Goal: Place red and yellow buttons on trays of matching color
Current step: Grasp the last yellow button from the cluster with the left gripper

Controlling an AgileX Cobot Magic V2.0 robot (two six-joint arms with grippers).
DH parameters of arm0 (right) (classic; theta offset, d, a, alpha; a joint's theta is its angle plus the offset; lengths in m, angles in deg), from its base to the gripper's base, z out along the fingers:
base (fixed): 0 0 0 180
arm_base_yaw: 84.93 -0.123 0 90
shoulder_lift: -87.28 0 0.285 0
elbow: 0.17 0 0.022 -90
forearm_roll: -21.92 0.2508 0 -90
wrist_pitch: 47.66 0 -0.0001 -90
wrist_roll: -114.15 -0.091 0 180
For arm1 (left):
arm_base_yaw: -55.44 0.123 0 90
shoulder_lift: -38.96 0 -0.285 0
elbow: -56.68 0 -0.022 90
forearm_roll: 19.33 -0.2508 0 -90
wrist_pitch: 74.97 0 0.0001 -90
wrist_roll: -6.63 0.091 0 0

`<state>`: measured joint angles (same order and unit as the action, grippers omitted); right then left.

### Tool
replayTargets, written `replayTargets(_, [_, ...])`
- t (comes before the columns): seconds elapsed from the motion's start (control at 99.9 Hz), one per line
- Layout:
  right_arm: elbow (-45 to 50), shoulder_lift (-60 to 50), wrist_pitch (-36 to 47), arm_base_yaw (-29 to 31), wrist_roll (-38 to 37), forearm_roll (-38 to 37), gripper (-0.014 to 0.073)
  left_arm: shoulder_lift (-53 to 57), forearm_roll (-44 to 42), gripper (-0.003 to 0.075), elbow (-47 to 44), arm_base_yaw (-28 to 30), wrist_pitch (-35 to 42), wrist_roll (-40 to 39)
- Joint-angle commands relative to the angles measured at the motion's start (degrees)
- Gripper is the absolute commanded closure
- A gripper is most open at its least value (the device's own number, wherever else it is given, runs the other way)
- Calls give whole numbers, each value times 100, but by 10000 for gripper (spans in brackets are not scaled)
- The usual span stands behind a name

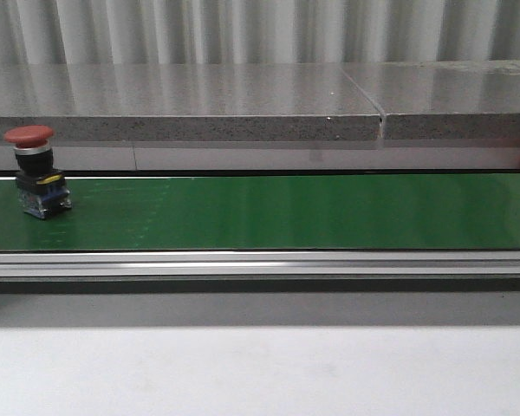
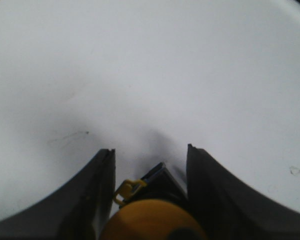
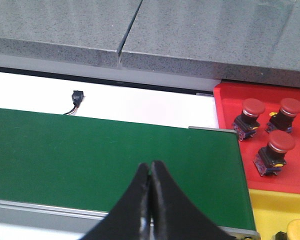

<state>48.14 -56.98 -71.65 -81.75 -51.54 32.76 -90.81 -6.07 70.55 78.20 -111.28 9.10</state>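
Observation:
A red button [image 1: 35,172] with a black and blue base stands upright at the far left of the green belt [image 1: 286,212]. In the left wrist view my left gripper [image 2: 150,148] hangs over a white surface, its fingers [image 2: 97,195] closed against a yellow button [image 2: 152,220]. My right gripper [image 3: 151,164] is shut with nothing in it, above the green belt's [image 3: 90,155] near edge. Beside the belt's end lies the red tray [image 3: 230,97] holding three red buttons [image 3: 252,112]. The yellow tray [image 3: 267,210] adjoins it, with a yellow button [image 3: 297,230] at the frame edge. Neither gripper shows in the front view.
A grey stone ledge [image 1: 182,108] runs behind the belt, with a seam [image 1: 383,117] in it. An aluminium rail [image 1: 260,263] borders the belt's front, and white table [image 1: 260,368] lies before it. A small black connector [image 3: 77,96] with wires lies on the white strip behind the belt.

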Motion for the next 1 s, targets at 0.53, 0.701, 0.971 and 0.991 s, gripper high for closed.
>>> replayTargets(0.53, [-210,-14,421,-4,23,-28,662,1872,87,741,138,-47,-1147,341])
replayTargets(0.701, [-210,-14,421,-4,23,-28,662,2575,74,741,-88,-324,-1430,637])
replayTargets(0.971, [-210,-14,421,-4,23,-28,662,3141,-390,741,-723,-1127,-1564,728])
replayTargets(0.991, [-210,-14,421,-4,23,-28,662,3141,-449,741,-762,-1192,-1564,728])
